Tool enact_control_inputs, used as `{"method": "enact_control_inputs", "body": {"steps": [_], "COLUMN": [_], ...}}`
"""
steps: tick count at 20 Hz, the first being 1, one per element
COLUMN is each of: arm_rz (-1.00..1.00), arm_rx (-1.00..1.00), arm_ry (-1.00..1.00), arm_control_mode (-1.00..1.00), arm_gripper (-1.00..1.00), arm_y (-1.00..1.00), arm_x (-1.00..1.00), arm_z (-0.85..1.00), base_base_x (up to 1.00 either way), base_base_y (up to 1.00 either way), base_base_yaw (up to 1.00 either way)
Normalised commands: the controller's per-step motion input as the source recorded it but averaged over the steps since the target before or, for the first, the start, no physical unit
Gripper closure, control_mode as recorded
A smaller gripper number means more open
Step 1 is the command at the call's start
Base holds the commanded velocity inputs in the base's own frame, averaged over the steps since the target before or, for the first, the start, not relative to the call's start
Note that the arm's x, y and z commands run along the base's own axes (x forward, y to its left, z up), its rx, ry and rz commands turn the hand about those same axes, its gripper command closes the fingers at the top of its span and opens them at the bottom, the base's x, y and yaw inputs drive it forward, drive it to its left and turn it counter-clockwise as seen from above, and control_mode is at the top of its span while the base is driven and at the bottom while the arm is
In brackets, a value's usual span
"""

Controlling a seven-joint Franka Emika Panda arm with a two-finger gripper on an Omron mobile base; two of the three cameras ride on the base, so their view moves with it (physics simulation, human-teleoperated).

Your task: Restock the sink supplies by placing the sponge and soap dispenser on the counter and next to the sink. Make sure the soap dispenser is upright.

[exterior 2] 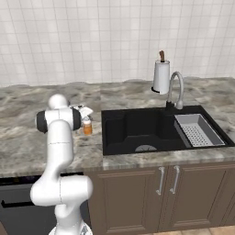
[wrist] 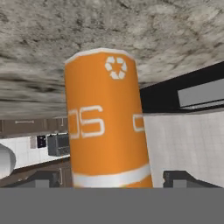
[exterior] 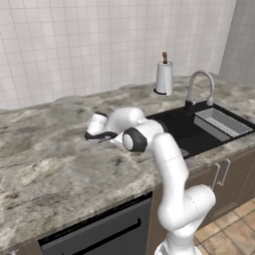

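Note:
The orange soap dispenser [exterior 2: 87,126] stands upright on the marbled counter [exterior 2: 23,133], just left of the black sink [exterior 2: 137,126]. My gripper [wrist: 112,178] is low over it and open. Its fingertips [wrist: 183,177] sit wide on either side of the orange body [wrist: 105,127], with a gap on each side. In the left base view the hand [exterior: 97,130] hangs over the counter [exterior: 50,159] left of the sink [exterior: 174,127], and my arm covers the bottle. The sponge is out of view.
A white paper-towel roll [exterior 2: 161,75] stands behind the sink by the tiled wall. The chrome faucet [exterior 2: 176,91] rises at the sink's back edge, and a grey rack [exterior 2: 197,130] fills its right part. Dark cabinets run below.

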Motion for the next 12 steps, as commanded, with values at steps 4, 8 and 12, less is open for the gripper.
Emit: {"method": "enact_control_inputs", "body": {"steps": [4, 8, 12], "arm_rz": [0.0, 0.0, 0.0], "arm_rx": [0.0, 0.0, 0.0], "arm_ry": [0.0, -0.06, -0.13], "arm_control_mode": [-1.0, -1.0, -1.0], "arm_gripper": [-1.0, -1.0, -1.0], "arm_y": [0.34, 0.37, 0.41], "arm_x": [-0.02, -0.13, -0.21], "arm_z": [0.01, 0.16, 0.24], "base_base_x": [0.0, 0.0, 0.0], "base_base_y": [0.0, 0.0, 0.0], "base_base_yaw": [0.0, 0.0, 0.0]}}
